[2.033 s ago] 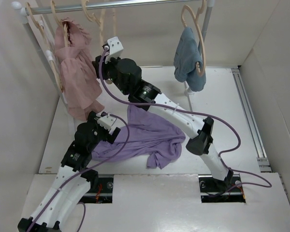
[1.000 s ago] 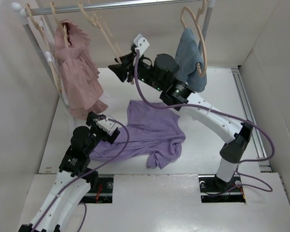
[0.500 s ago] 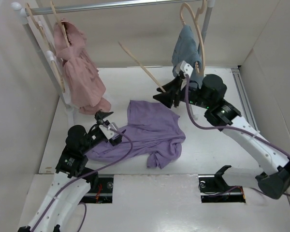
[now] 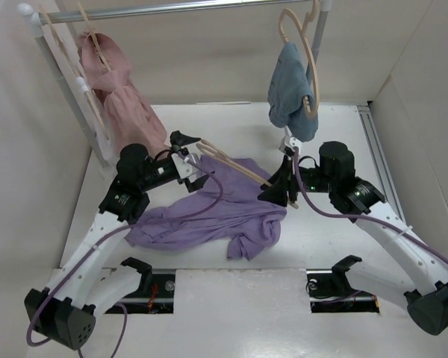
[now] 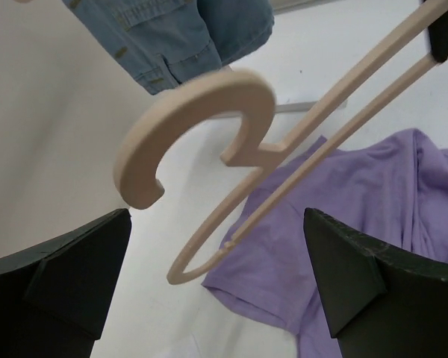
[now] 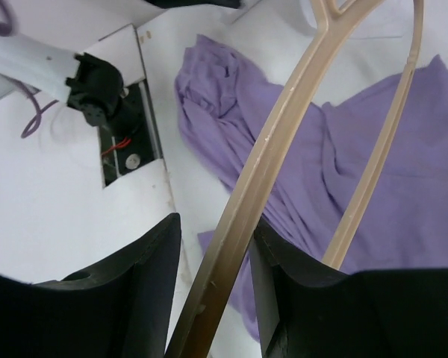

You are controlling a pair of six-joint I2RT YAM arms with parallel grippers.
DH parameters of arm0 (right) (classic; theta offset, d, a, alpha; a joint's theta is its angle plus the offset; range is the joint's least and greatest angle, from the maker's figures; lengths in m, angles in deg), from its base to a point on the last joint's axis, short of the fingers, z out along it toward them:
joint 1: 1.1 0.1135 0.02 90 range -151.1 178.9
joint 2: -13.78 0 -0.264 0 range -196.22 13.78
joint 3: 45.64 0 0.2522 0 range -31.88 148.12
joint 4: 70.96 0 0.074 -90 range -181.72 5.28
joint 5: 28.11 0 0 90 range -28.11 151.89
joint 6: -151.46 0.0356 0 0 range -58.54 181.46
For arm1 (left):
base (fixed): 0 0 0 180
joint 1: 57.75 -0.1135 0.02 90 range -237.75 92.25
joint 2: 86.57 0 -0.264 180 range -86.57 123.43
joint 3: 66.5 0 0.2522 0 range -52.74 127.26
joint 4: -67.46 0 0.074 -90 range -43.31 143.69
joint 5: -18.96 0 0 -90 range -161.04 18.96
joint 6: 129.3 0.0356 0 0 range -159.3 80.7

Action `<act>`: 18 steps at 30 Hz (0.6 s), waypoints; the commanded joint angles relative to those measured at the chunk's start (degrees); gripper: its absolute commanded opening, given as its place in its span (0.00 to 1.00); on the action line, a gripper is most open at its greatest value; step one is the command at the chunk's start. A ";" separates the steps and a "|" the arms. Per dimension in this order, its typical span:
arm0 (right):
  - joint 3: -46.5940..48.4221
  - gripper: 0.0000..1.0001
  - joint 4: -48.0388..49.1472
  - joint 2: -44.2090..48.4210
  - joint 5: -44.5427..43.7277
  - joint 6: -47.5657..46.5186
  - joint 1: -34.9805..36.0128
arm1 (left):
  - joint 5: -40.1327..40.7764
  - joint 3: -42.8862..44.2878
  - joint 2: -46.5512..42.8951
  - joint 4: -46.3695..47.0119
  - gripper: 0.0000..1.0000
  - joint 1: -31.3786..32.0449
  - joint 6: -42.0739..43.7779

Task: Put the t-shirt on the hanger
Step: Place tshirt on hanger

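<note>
The lavender t-shirt (image 4: pixel 216 212) lies crumpled on the white table; it also shows in the left wrist view (image 5: pixel 358 201) and the right wrist view (image 6: pixel 433 171). My right gripper (image 4: pixel 276 190) is shut on one arm of the pale wooden hanger (image 4: pixel 235 165) and holds it slanted well above the shirt. In the right wrist view the hanger arm (image 6: pixel 284 127) runs up between my fingers (image 6: pixel 306 298). My left gripper (image 4: pixel 196 159) is open at the hanger's hook end. In the left wrist view the hook (image 5: pixel 209 93) hangs ahead of my wide-open gripper (image 5: pixel 216 298), not touched.
A clothes rail (image 4: pixel 179 7) crosses the back. A dusty-pink garment (image 4: pixel 123 104) hangs at its left and a light-blue garment (image 4: pixel 291 93) at its right, each on its own hanger. White walls close in both sides. Two base cut-outs (image 4: pixel 153 287) sit at the near edge.
My right arm has carried the hanger from the rail down to well above the shirt. My left arm has risen off the shirt and swung toward the hanger's hook end.
</note>
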 commanded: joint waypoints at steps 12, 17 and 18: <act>-2.42 0.00 2.91 6.65 6.84 2.22 -0.31 | -11.22 7.63 13.35 -7.73 0.99 -0.24 15.98; -1.90 0.00 0.71 7.18 7.37 0.02 -0.31 | -11.22 9.56 15.46 -5.95 0.95 0.36 15.36; -1.90 0.00 0.71 7.18 7.37 0.02 -0.31 | -12.00 9.57 16.42 -9.88 0.87 0.89 18.93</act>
